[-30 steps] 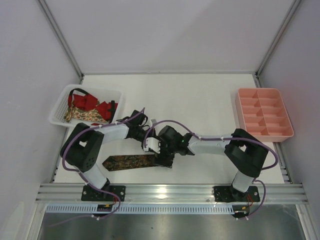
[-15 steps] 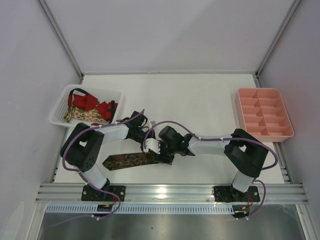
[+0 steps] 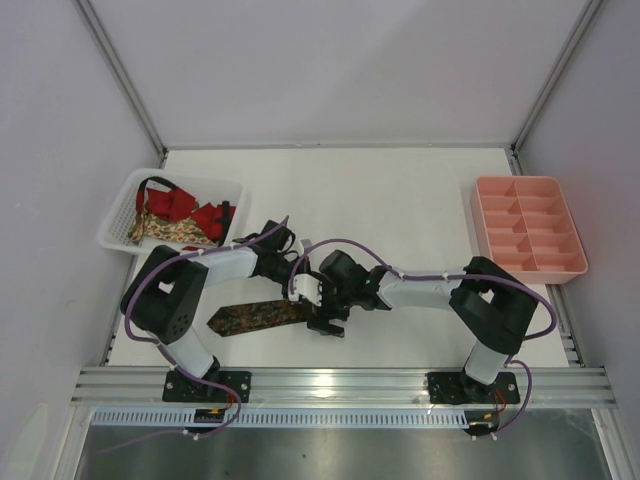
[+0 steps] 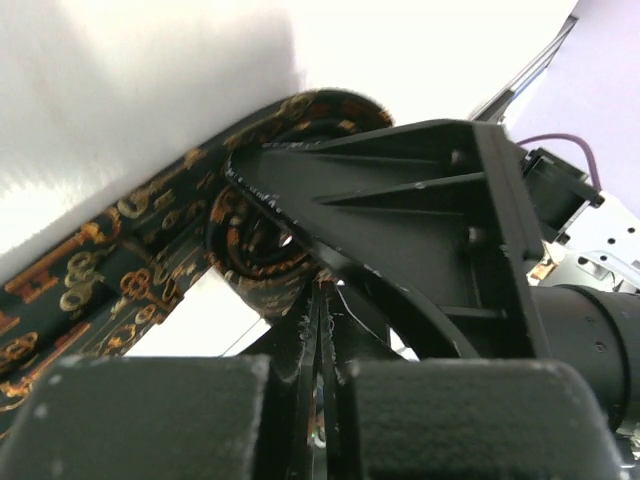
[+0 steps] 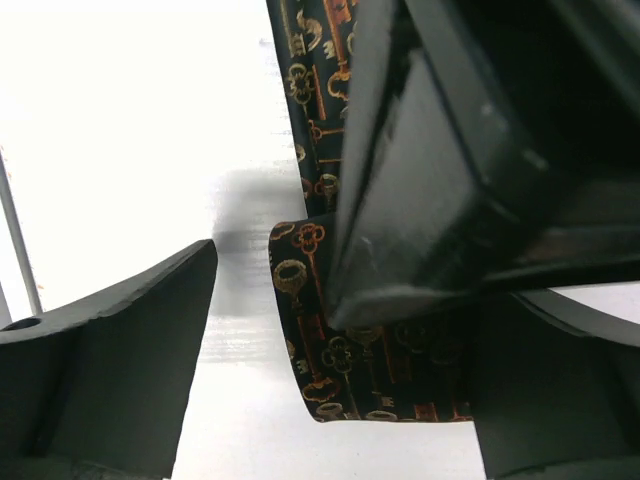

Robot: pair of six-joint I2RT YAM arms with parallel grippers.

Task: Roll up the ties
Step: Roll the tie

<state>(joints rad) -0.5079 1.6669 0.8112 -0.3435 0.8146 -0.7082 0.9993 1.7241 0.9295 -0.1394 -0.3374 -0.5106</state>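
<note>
Tie (image 3: 250, 319) — one — pinched by left claw (image 4: 320, 310).

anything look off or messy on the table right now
Nothing is spilled or torn. The only untidy spots: the dark tie lies slanted near the table's near edge, its rolled end looking loose and uneven, and the other ties sit in a jumbled heap in the white basket.

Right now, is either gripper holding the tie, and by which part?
The left gripper looks shut on the dark key-patterned tie at its rolled-up end. The right gripper is open, straddling that roll and gripping nothing.
</note>
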